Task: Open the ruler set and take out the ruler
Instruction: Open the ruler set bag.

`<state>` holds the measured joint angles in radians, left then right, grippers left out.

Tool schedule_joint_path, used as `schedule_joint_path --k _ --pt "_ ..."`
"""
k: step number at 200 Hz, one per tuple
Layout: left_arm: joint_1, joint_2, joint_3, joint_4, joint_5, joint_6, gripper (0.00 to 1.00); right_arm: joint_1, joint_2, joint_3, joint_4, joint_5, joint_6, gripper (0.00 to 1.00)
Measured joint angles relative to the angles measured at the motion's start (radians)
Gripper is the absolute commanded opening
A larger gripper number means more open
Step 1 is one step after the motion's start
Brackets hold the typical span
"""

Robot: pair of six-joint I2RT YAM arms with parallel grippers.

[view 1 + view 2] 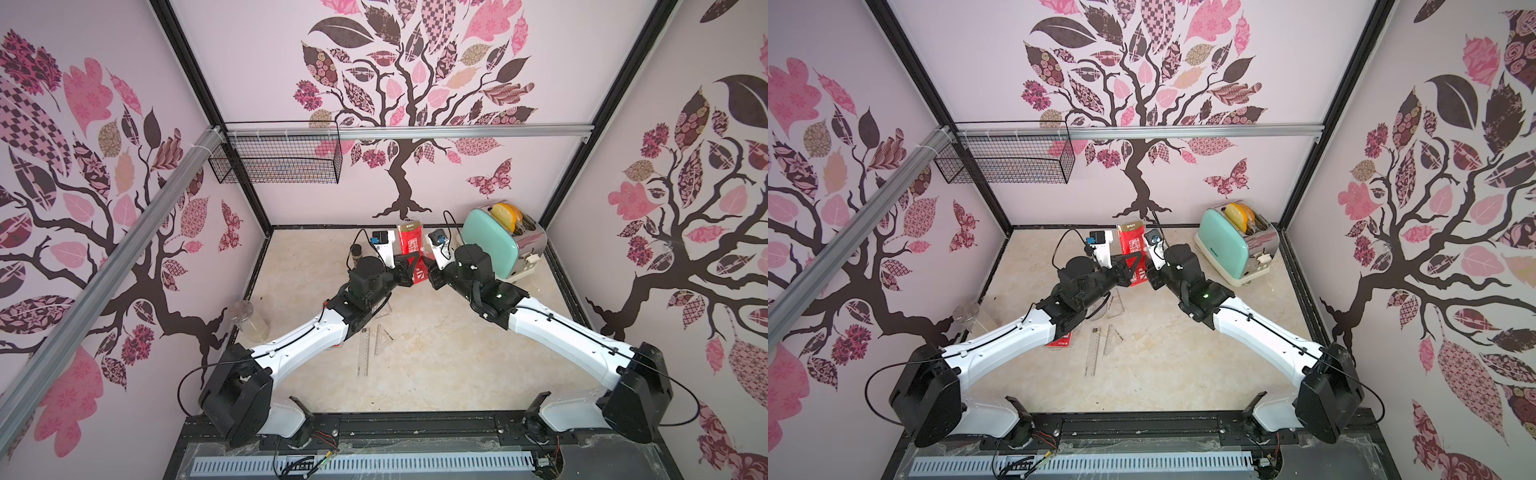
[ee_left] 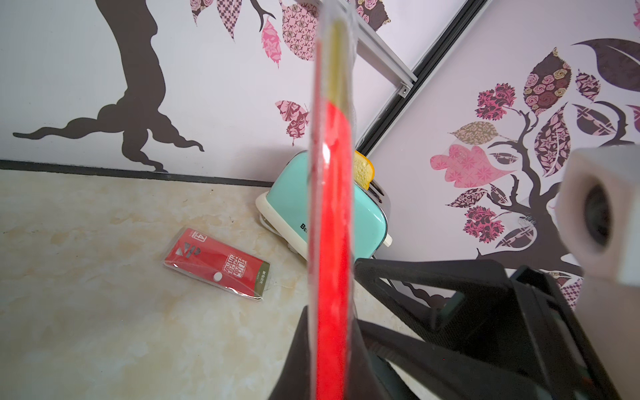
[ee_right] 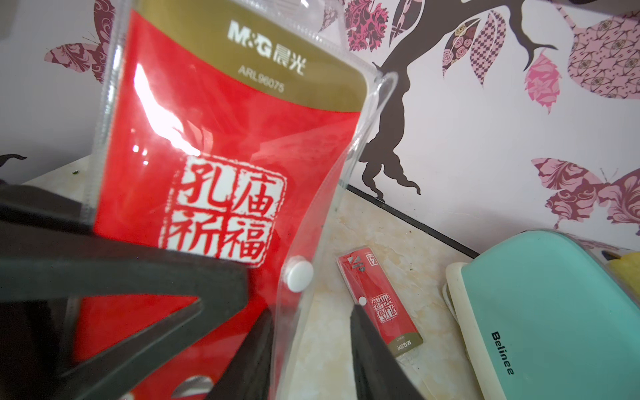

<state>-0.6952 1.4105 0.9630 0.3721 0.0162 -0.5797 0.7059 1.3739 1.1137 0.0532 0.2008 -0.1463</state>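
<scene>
Centrally placed item: the ruler set (image 1: 409,243), a clear plastic pouch with a red card insert and a gold band across one end. In both top views it is held off the worktop (image 1: 457,365), at mid-width and towards the far wall, left of the mint toaster (image 1: 490,245). Its long axis stands near upright with the gold end uppermost. The left claw (image 1: 415,270) meets its lower part from the left and the right claw (image 1: 431,275) from the right. A loose clear ruler (image 1: 1093,351) and a set square (image 1: 1113,338) lie flat on the near worktop.

Left wrist view: the ruler set (image 2: 332,225) is seen edge-on as a thin red strip with its gold part at the raised end. The left claw (image 2: 332,363) is closed tight on it, one finger against each face. A second red pouch (image 2: 216,263) lies flat on the worktop beside the toaster (image 2: 287,194).

Right wrist view: the ruler set (image 3: 221,156) shows its broad face, with white "M&G" lettering on the gold band, a white seal of characters on the red, and a white snap button (image 3: 299,275) on the clear flap. The right claw (image 3: 310,315) has its jaws partly apart. The flap's clear edge hangs between them, close against one finger (image 3: 256,332); actual contact cannot be judged.
</scene>
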Motion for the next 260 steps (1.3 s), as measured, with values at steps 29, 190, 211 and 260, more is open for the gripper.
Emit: schedule_joint_path --k 29,190,211,260 --pt "0.0 0.0 0.0 0.0 0.008 -0.004 0.0 0.0 0.013 0.005 0.038 0.005 -0.003 0.27" --pt "0.006 -0.047 -0.04 0.035 -0.023 0.008 0.0 0.011 0.035 0.037 0.063 -0.014 0.054 0.0" --pt "0.005 -0.059 -0.047 0.05 -0.019 0.012 0.0 -0.002 0.016 0.035 0.063 -0.057 0.103 0.0" --pt "-0.003 -0.064 -0.055 0.057 -0.003 0.019 0.0 -0.043 -0.023 -0.01 0.084 -0.154 0.229 0.0"
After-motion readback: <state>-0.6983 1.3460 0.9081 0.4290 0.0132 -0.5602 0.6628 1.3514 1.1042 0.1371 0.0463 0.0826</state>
